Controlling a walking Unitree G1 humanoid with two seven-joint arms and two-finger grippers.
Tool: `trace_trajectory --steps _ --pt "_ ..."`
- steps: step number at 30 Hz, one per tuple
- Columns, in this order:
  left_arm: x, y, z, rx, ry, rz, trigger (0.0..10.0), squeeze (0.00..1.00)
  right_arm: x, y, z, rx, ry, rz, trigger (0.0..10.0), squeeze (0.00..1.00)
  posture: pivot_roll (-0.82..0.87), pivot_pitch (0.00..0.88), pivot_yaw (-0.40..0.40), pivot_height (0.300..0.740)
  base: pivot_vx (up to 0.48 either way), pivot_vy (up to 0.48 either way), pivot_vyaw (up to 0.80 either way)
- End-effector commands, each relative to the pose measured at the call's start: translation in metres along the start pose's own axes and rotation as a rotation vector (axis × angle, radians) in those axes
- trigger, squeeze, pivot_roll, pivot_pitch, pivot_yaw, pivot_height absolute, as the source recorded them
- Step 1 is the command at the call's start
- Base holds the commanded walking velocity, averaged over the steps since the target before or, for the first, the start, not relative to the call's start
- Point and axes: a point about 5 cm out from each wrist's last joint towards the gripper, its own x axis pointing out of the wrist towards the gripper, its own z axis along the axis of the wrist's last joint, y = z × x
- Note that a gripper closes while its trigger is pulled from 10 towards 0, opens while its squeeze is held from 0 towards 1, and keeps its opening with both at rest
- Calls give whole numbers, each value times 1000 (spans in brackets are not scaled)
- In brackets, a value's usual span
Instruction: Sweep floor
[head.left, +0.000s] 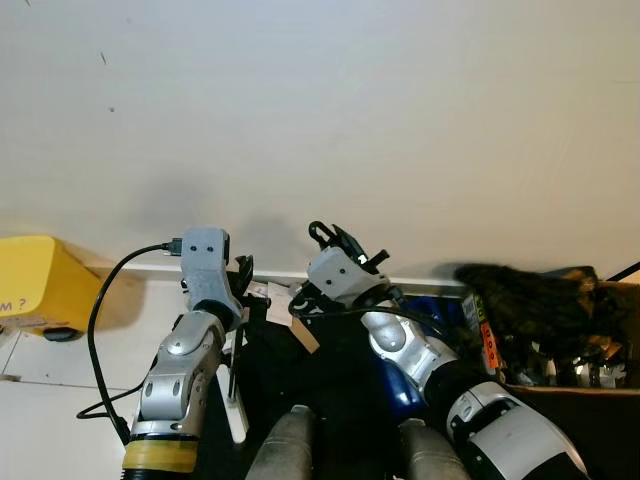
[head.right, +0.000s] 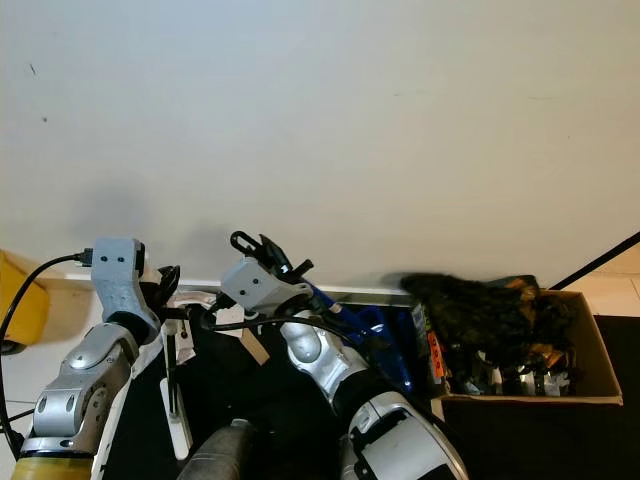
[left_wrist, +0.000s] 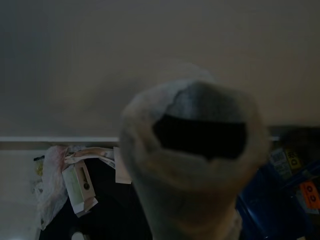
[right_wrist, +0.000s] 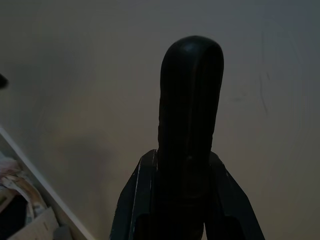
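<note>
Against the wall: a plain matte surface is faced.
Left end effector (left_wrist: 195, 165): clamped on a pale, hollow, chipped handle (left_wrist: 200, 125).
Right end effector (right_wrist: 190, 165): closed around a smooth rounded black handle (right_wrist: 191, 90).
Yellow box (head.left: 35, 280): "M ?" is read.

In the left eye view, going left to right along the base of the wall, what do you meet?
Yellow plastic object → left arm's grey wrist housing with black cable → right arm's grey wrist housing → blue object → black plastic bag heaped on the brown cardboard box.
</note>
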Motion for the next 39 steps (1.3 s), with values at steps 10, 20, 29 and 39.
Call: trace_trajectory --steps 10,20,29,39 --pt "2 -1 -2 9 -2 -1 10000 0 2 -10 1 -206 -98 65 10000 0 230 222 -20 740 0 0 0" --pt "3 -4 -3 7 -4 -9 10000 0 -5 -2 -7 -251 -70 111 10000 0 236 225 -18 740 0 0 0" --pt "-2 -5 -11 7 18 -8 10000 0 -15 17 -19 -252 32 188 10000 0 236 239 -24 740 0 0 0" --pt "-4 -4 -17 1 35 2 10000 0 -21 32 -21 -258 64 215 10000 0 236 245 -33 740 0 0 0"
